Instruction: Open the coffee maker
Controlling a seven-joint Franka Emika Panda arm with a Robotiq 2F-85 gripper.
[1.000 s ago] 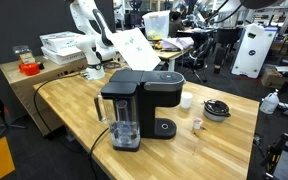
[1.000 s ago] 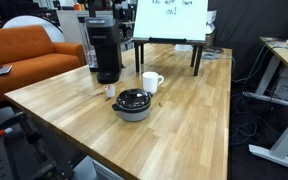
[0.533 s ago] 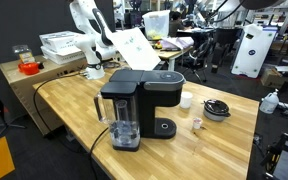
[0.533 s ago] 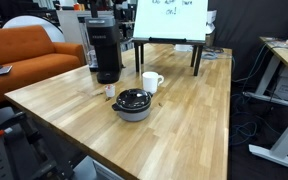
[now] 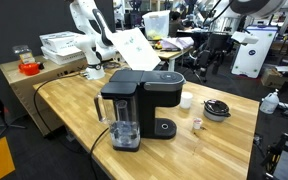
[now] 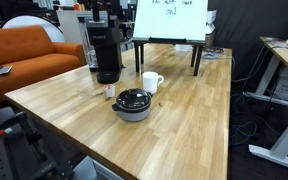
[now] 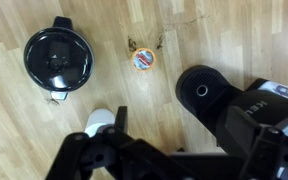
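The coffee maker is a black box with a clear water tank and stands on the wooden table with its lid down. It shows in both exterior views. In the wrist view its black top lies at the right, far below. My gripper is high above the table, beside the machine and touching nothing. Its dark fingers at the bottom of the wrist view are spread apart and hold nothing.
A white mug, a small coffee pod and a round pot with a black lid sit on the table next to the machine. A whiteboard easel stands behind. An orange sofa is beside the table.
A grey part of the arm has come into the top right edge of an exterior view. The coffee maker and the other objects have not moved.
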